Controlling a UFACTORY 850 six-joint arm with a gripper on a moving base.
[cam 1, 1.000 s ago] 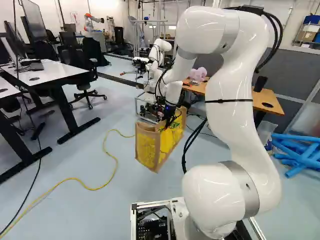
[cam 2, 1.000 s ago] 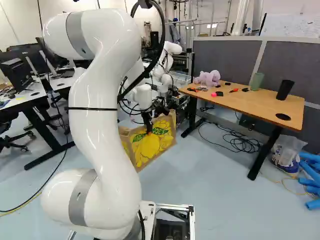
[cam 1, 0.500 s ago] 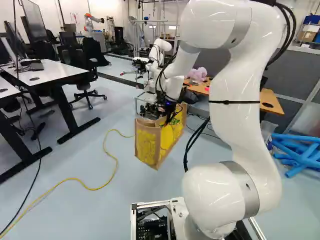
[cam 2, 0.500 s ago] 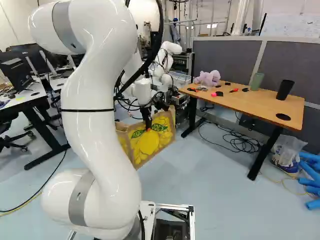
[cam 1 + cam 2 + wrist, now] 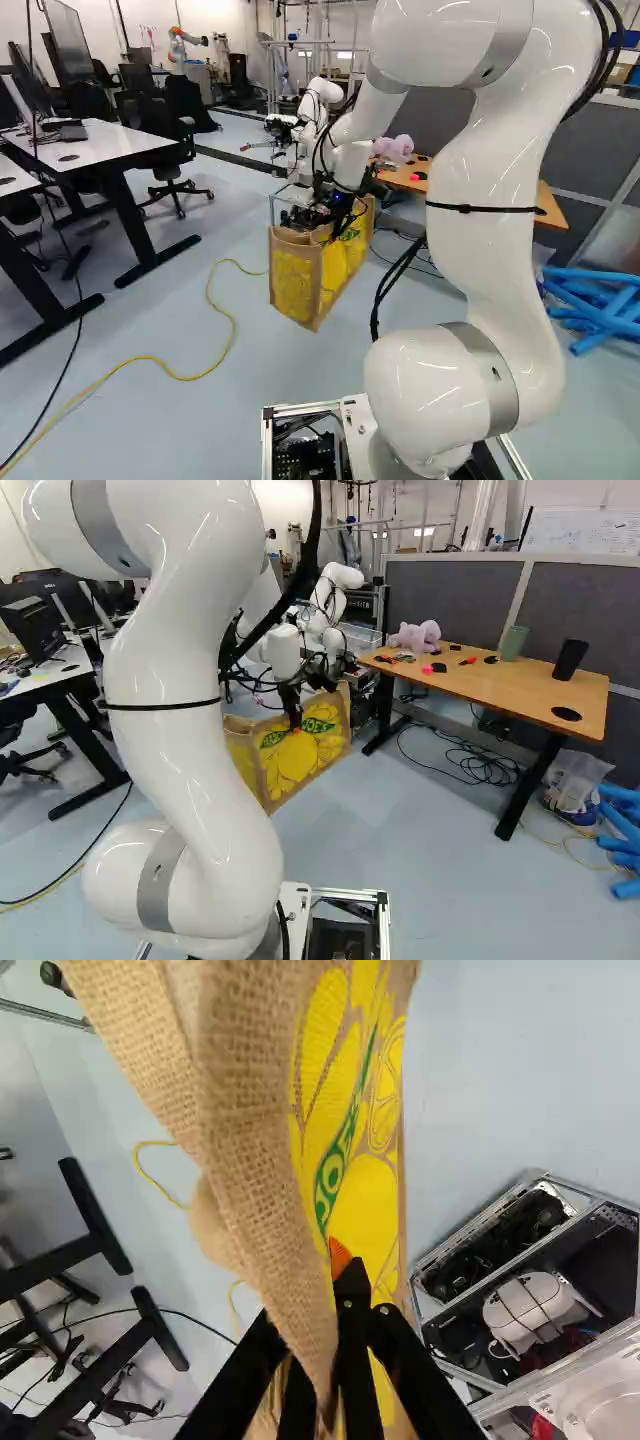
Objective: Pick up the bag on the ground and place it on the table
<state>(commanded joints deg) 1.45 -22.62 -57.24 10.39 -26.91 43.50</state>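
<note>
Since the earlier frame, our arm [image 5: 175,750] leans farther back; the bag [image 5: 292,285] shifts slightly upward with the gripper [image 5: 295,723]. Left to right, we log: looped yellow cable [image 5: 229,330]; coarse-woven bag, green lettering, floor contact unclear; fingers [image 5: 352,1295] nearly closed, pinching its wall, one tip cloth-hidden; wooden table [image 5: 500,691], smooth, right of the bag.

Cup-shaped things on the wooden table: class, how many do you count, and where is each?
2, both in the right base view: a green cup near the grey partition, and a black cup to its right. The plush toy might hide another.
</note>
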